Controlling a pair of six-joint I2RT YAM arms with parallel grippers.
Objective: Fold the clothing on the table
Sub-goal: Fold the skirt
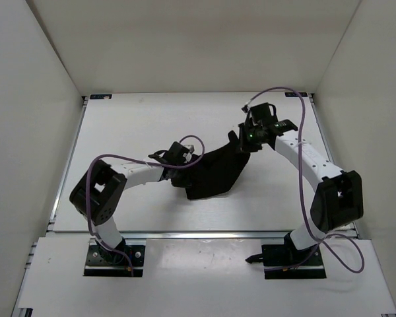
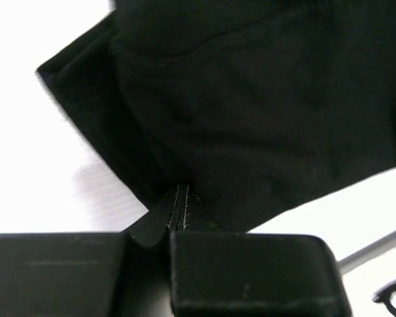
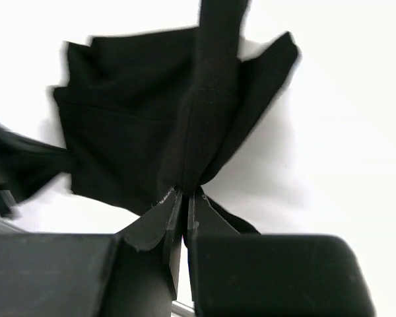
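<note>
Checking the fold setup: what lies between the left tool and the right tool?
Only the black garment, spanning from the left tool to the right tool, each shut on an edge; the top view shows it.

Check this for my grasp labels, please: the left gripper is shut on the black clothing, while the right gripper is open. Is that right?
Not quite. The right gripper is not open: the right wrist view shows its jaws closed on a gathered fold of the clothing. The rest holds: the left gripper is shut on the clothing.
</note>
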